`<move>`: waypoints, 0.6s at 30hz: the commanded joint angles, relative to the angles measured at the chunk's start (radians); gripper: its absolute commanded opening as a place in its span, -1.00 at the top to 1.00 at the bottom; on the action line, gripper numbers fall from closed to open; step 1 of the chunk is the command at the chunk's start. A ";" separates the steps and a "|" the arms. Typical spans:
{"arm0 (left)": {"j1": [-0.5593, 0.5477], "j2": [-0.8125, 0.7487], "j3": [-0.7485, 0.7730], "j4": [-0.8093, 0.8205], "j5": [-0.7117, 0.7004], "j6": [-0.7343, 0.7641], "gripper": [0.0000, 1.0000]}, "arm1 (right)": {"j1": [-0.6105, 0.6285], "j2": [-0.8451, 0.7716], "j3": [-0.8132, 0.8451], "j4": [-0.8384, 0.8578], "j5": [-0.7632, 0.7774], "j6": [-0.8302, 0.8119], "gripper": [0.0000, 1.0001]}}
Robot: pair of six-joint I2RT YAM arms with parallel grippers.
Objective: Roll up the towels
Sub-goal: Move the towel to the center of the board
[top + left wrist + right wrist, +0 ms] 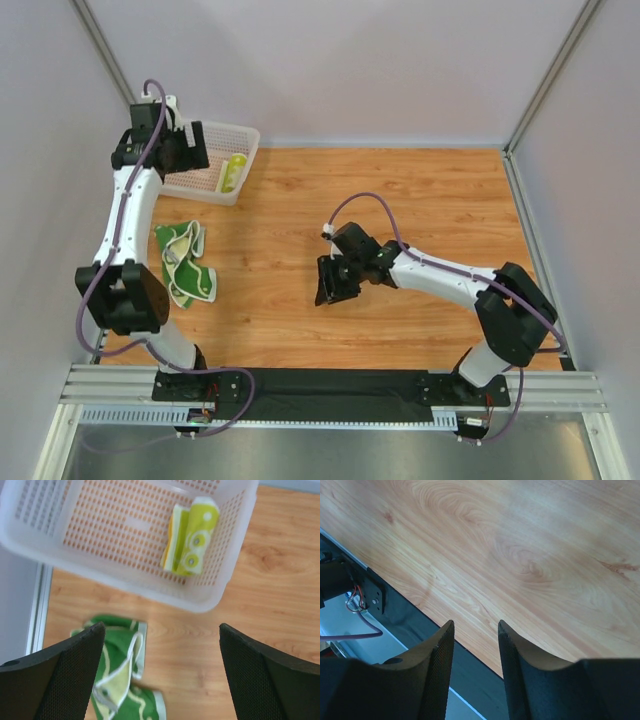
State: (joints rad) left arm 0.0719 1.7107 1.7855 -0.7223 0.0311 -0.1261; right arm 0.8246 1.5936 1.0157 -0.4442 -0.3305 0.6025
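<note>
Left gripper (161, 627) of mine hangs wide open above the table (260, 605), a smooth board of warm orange wood grain. Nothing sits between the two black, finely dimpled fingers (65, 675). Closest below it, on the bare wood, lie the loose towels (122, 680), thin soft cloths in dark green and cream with pale trim. They are crumpled and overlapping, so I cannot tell how many there are. My left finger covers part of the heap and the bottom edge of the wrist view cuts off more. Beyond them, apart from the heap, stands the basket (125, 587), white plastic with walls and floor pierced by rows of small slots, its far side cut off at the top of the frame. Inside it, at the end nearer the middle of the table, lies the rolled towel (190, 537). It is a short, bright yellow-green bundle with white circle marks and a cream edge, too soft in focus to show how tightly it is wound. My right gripper (476, 625) is well apart from all this, over bare wood near the table's front edge, its curved black fingers parted by a narrow gap and holding nothing. Past that edge a dark strip (435, 630) and some red and purple wires (357, 610) show, blurred.
</note>
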 commanded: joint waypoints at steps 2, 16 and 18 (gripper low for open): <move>0.006 -0.170 -0.153 -0.070 -0.144 -0.092 -0.99 | 0.062 -0.057 0.015 -0.014 0.071 0.032 0.16; 0.117 -0.362 -0.687 -0.115 -0.099 -0.210 -0.99 | 0.131 -0.196 -0.078 -0.031 0.134 0.065 0.14; 0.117 -0.332 -0.712 -0.105 -0.077 -0.213 -0.99 | 0.133 -0.216 -0.094 -0.028 0.137 0.069 0.14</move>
State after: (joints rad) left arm 0.1883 1.3590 1.0885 -0.8398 -0.0902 -0.3099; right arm 0.9527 1.4239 0.9447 -0.4728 -0.2306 0.6537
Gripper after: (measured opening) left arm 0.993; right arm 0.430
